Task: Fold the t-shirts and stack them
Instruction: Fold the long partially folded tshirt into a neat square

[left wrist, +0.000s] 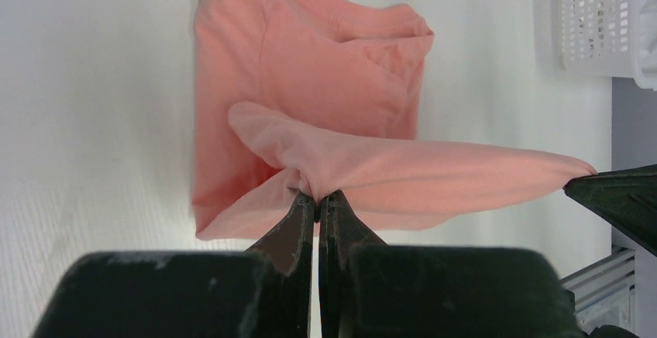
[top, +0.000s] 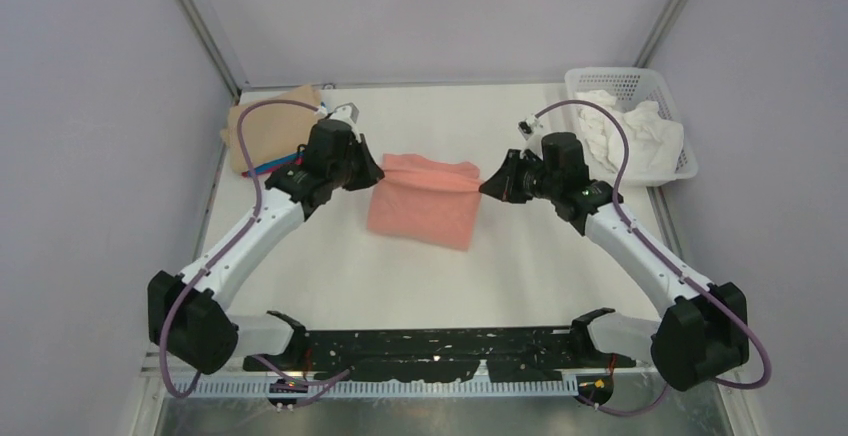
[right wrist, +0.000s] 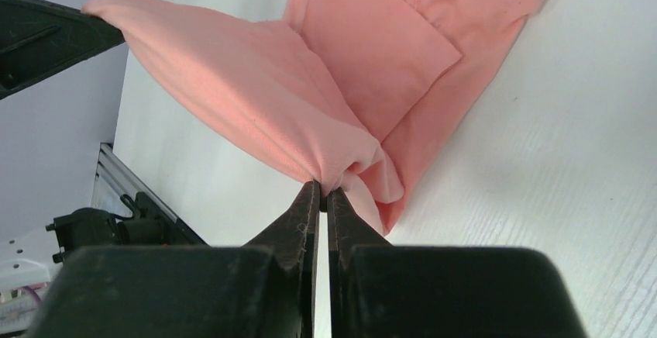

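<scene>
The salmon-pink shirt (top: 425, 211) lay in the middle of the table (top: 540, 256), its near edge lifted and pulled taut between the two claws. The left claw (left wrist: 316, 197) was clamped tight on one end of that edge, the right claw (right wrist: 324, 187) on the other. A tan shirt (top: 262, 131) sat at the far left corner.

open table (top: 500, 286) nearside, basket (top: 640, 84) far right, likely shirt pile (top: 282, 131) far left
</scene>
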Motion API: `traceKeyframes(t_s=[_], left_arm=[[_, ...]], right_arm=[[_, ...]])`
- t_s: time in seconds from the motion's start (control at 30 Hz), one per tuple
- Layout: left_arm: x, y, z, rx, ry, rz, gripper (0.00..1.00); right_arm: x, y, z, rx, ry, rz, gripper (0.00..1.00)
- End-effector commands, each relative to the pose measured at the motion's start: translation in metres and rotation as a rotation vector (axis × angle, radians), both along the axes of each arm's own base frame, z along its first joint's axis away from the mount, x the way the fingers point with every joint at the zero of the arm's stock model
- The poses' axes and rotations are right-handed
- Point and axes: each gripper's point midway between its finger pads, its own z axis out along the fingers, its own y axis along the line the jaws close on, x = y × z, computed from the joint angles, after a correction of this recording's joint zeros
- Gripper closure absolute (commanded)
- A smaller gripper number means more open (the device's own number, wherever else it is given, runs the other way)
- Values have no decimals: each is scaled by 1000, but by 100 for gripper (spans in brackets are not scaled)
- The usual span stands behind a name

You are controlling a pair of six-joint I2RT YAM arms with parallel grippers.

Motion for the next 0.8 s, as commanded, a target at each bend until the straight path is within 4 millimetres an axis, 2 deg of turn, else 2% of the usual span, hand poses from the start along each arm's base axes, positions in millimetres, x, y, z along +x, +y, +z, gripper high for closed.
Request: traceKeyframes(t_s=[0.0,0.03,0.07,0.1,0.13,0.17,0.2,0.23,0.27,0.37,0.4,0.5,0.53,0.57,0.67,0.77], left_arm=[[43,8,15,22,-66,33,100],[49,7,11,19,-53,32,100],[54,5,8,11,-41,22,100],[60,5,4,13,-28,21,100],[66,6,0,19,-17,24,100],[72,6,-5,24,-3,28,100],[77,5,-9,26,12,26,100],[83,3,-11,23,19,18,100],[88,3,-16,22,29,15,100],[105,-3,-31,32,62,-12,100],[109,-4,-34,42,73,-20,100],[119,-3,-46,78,113,-8,100],[122,-2,-50,90,121,-4,100],[124,0,-55,104,127,-3,100],[133,6,-63,124,138,12,100],[137,3,-68,111,155,-11,100]], right_arm=[[39,-9,7,6,-50,-42,94],[46,-10,8,16,-53,-53,94],[50,-8,-1,21,-27,-47,94],[58,-9,0,37,-34,-56,94],[62,-7,-8,43,-11,-50,94],[69,-6,-5,55,-21,-54,94],[75,-6,-14,54,3,-55,94],[81,-4,-12,61,-8,-58,94],[87,-3,-20,58,8,-61,94],[104,-1,-26,64,16,-81,94],[107,-1,-36,57,34,-79,94],[122,2,-51,48,65,-76,94],[128,2,-50,48,62,-78,94],[131,2,-59,41,79,-85,94],[143,0,-65,32,82,-113,94],[151,-5,-72,8,81,-150,94]])
